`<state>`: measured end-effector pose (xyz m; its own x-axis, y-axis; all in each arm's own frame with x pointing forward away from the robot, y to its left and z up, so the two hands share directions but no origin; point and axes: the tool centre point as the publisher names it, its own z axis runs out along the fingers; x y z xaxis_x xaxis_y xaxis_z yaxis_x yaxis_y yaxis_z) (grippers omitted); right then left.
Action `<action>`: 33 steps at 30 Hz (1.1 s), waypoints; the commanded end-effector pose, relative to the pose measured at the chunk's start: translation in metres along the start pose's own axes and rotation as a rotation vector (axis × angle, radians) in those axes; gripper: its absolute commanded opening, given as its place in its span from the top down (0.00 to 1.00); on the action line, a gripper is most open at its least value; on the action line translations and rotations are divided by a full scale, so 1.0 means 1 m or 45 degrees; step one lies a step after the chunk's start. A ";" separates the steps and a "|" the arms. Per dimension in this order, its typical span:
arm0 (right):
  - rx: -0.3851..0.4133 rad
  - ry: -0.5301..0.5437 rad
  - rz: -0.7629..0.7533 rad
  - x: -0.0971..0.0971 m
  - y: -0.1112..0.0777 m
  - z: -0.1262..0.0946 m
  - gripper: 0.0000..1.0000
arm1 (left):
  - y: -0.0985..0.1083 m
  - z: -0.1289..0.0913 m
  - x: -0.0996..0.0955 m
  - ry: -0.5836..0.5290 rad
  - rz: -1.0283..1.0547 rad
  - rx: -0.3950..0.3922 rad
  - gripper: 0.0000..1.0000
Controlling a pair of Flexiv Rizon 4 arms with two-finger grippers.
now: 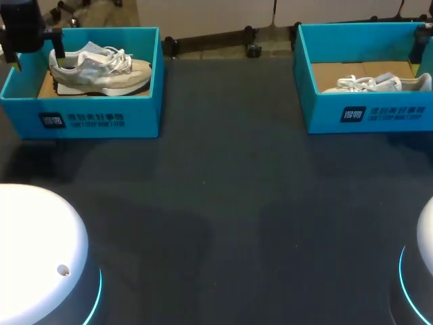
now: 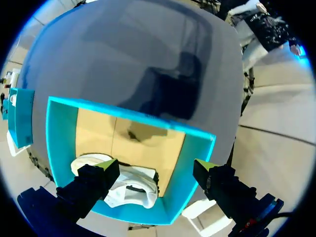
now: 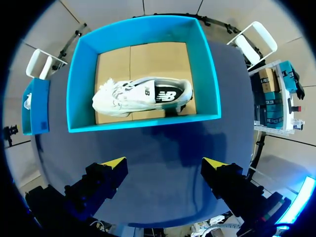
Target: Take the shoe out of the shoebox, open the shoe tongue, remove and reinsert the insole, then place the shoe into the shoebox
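While a grey sneaker (image 1: 98, 68) is parked on its sole in the left shoebox (image 1: 101, 116), a white sneaker (image 1: 375, 84) is tucked in the right shoebox (image 1: 385, 114); left fingers (image 2: 94, 182) and right fingers (image 3: 103, 180) are held wide apart, nothing gripped.

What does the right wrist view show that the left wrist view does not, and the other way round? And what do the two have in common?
Only the right wrist view: the right gripper, open, above the table short of the right shoebox, and the right shoe in it, whole from toe to heel.
Only the left wrist view: the left gripper, open, over the left shoebox, one finger above an end of the left shoe; most of the rest of that shoe shows too.
Both: the dark table and a teal shoebox with a cardboard floor.
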<state>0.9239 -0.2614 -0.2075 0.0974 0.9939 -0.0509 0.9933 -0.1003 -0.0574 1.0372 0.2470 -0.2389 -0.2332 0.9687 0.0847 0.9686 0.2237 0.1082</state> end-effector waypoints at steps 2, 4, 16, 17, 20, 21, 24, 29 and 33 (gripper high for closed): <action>-0.001 -0.003 0.001 0.000 0.000 0.000 0.00 | 0.063 0.018 0.005 -0.002 0.031 0.095 0.00; -0.001 -0.003 0.001 0.000 0.000 0.000 0.00 | 0.074 0.018 0.007 0.003 0.048 0.069 0.00; -0.001 -0.003 0.001 0.000 0.000 0.000 0.00 | 0.123 0.021 0.016 0.011 0.155 0.074 0.00; -0.001 -0.003 0.001 0.000 0.000 0.000 0.00 | 0.123 0.021 0.016 0.011 0.155 0.074 0.00; -0.001 -0.003 0.001 0.000 0.000 0.000 0.00 | 0.123 0.021 0.016 0.011 0.155 0.074 0.00; -0.001 -0.003 0.001 0.000 0.000 0.000 0.00 | 0.123 0.021 0.016 0.011 0.155 0.074 0.00; -0.001 -0.003 0.001 0.000 0.000 0.000 0.00 | 0.124 0.027 0.014 0.007 0.170 0.065 0.00; -0.001 -0.003 0.001 0.000 0.000 0.000 0.00 | 0.133 0.046 0.009 0.012 0.229 0.057 0.00; -0.001 -0.003 0.001 0.000 0.000 0.000 0.00 | 0.138 0.057 0.005 0.017 0.241 0.045 0.00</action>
<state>0.9240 -0.2614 -0.2075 0.0972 0.9940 -0.0510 0.9933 -0.1001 -0.0574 1.1642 0.2887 -0.2694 -0.0499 0.9921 0.1151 0.9972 0.0431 0.0608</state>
